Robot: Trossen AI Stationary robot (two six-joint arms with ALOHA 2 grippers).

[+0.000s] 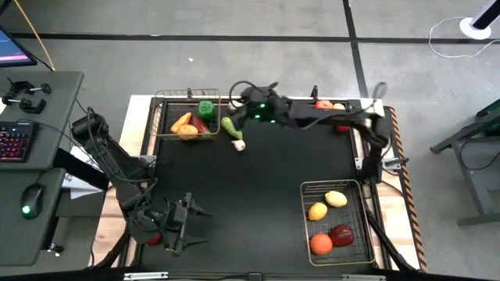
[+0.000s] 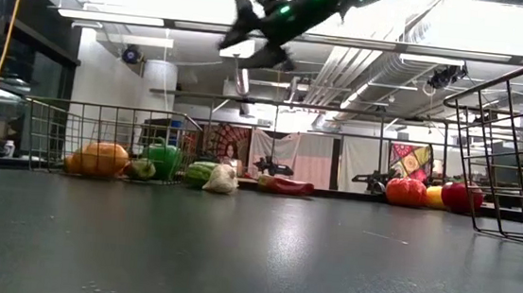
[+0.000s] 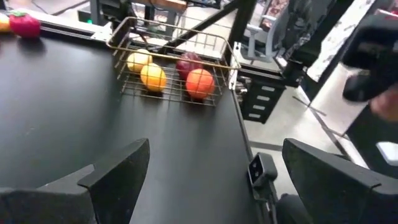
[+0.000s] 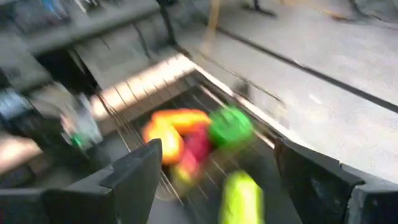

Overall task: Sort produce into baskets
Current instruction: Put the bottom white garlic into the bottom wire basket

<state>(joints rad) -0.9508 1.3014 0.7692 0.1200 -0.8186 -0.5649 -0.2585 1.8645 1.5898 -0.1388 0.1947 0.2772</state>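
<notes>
Two baskets: far-left basket (image 1: 187, 117) holds vegetables, near-right basket (image 1: 332, 222) holds fruit.
Right gripper (image 1: 234, 97): open, empty, raised beside far-left basket.
Cucumber (image 1: 232, 127): on tabletop (image 1: 258, 195), outside it.
Left gripper (image 1: 199, 222): open, near-left.

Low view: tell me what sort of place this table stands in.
Probably a lab or workshop in an open industrial hall: bare ducts and strip lights run overhead, and the high view shows a desk with keyboard and mouse beside the table.
</notes>
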